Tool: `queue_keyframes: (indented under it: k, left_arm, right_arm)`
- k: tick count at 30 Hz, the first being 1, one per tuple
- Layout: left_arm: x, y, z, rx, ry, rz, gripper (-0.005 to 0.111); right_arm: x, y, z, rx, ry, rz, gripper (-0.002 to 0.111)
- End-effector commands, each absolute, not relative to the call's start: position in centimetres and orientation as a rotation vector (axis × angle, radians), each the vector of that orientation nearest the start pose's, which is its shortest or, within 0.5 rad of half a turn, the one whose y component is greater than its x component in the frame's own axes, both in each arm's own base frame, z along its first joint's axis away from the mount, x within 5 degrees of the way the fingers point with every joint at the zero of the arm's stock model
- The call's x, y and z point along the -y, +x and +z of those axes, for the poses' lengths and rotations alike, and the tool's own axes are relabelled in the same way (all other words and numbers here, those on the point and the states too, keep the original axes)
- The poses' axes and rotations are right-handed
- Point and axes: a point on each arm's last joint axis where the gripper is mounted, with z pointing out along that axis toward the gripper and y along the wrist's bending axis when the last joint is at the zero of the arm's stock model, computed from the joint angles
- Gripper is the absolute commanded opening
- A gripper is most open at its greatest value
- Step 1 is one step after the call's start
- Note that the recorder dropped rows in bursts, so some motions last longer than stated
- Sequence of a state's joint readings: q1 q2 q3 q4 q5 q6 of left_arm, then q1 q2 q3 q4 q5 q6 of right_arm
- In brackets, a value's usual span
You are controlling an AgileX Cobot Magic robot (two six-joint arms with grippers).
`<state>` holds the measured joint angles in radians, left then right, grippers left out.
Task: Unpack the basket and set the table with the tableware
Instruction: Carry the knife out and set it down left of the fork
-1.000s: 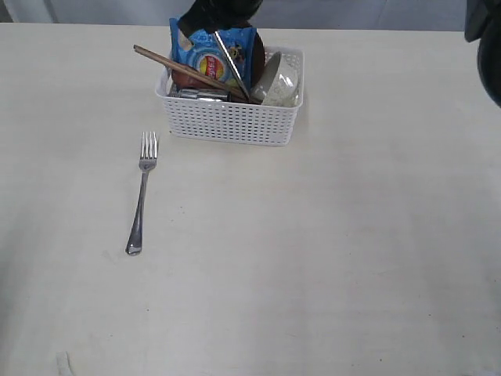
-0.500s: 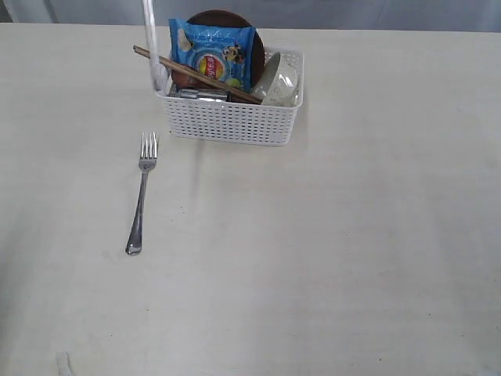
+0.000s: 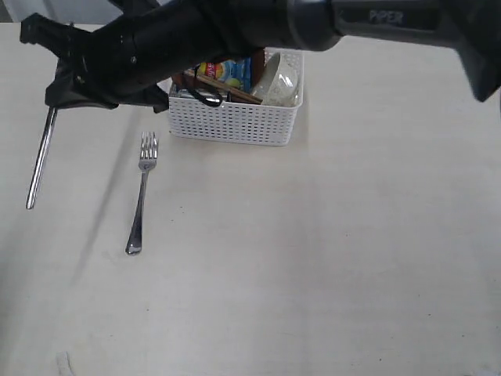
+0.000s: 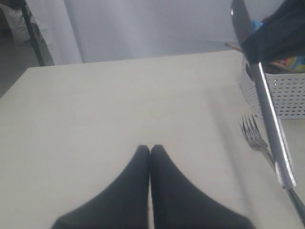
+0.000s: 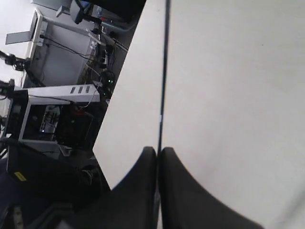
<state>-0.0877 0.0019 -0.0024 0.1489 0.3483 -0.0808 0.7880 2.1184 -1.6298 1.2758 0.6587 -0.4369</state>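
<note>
While the right gripper reaches across the table, its dark fingers are pinched tight around the middle of the steel knife, which hangs from them, slightly tilted, its lower end above the tabletop. Beside that gripper, partly behind its arm, sits the white basket. Inside it lean an off-white bowl, a blue chip bag and wooden chopsticks; the arm hides the rest. Between the hanging knife and the basket, the fork lies flat on the table. The left gripper is pressed together, holding nothing, with knife and fork off to one side of it.
</note>
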Motion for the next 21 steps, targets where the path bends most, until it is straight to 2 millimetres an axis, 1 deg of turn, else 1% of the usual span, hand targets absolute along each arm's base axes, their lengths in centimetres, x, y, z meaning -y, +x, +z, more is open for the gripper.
queue_keyframes:
  k: [1, 6, 9, 17, 21]
  left_arm:
    - [0.0, 5.4, 18.2, -1.825, 0.101, 0.019, 0.000]
    - [0.0, 5.4, 18.2, -1.825, 0.101, 0.019, 0.000]
    - [0.0, 5.4, 18.2, -1.825, 0.101, 0.019, 0.000]
    - [0.0, 5.4, 18.2, -1.825, 0.102, 0.021, 0.000]
    - [0.0, 5.4, 18.2, -1.825, 0.102, 0.021, 0.000]
  right_arm:
    - [-38.3, 30.6, 19.1, -2.550, -0.328, 1.456, 0.000]
    - [-38.6, 30.4, 15.3, -2.674, -0.330, 1.451, 0.000]
    - [-38.2, 30.7, 13.8, -2.728, -0.297, 1.414, 0.000]
    - [-37.6, 31.5, 11.2, -2.785, -0.251, 1.364, 0.000]
    - [-37.2, 31.8, 10.7, -2.801, -0.234, 1.357, 0.000]
